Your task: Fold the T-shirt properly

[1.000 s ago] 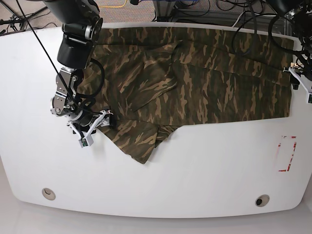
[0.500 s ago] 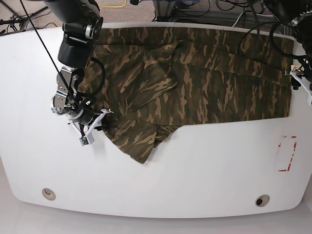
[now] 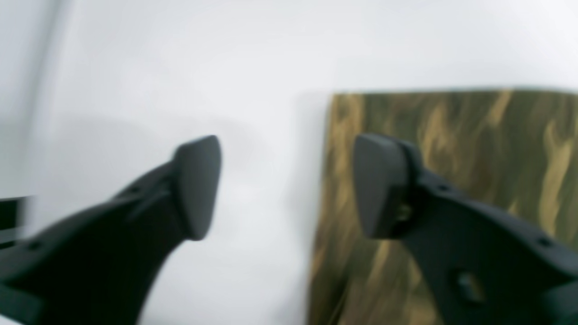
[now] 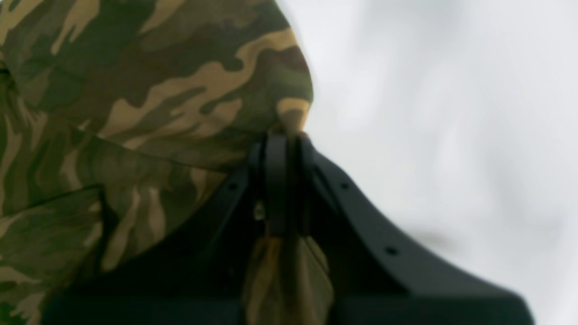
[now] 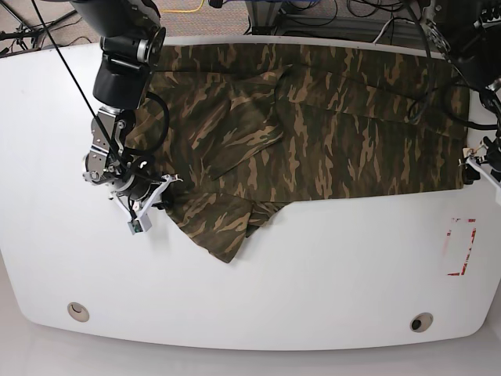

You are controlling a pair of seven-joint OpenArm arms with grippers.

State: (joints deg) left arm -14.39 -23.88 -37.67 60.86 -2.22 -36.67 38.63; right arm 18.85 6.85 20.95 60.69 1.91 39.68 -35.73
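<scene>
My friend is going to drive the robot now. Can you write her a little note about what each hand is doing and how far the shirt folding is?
Right end effector: shut on the T-shirt, pinching a sleeve edge.
Left end effector: open, holding nothing, hovering at the shirt's near corner by the hem.
The T-shirt lies spread across the far side of the white table, one sleeve part rumpled toward the front.
Done: one edge gripped.
Left: grip the hem corner, then make the folds.

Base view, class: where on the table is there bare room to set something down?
Free: the wide front strip of the table below the T-shirt, left of the red mark. Crowded: the back, under cloth, and beside the right hand.
</scene>
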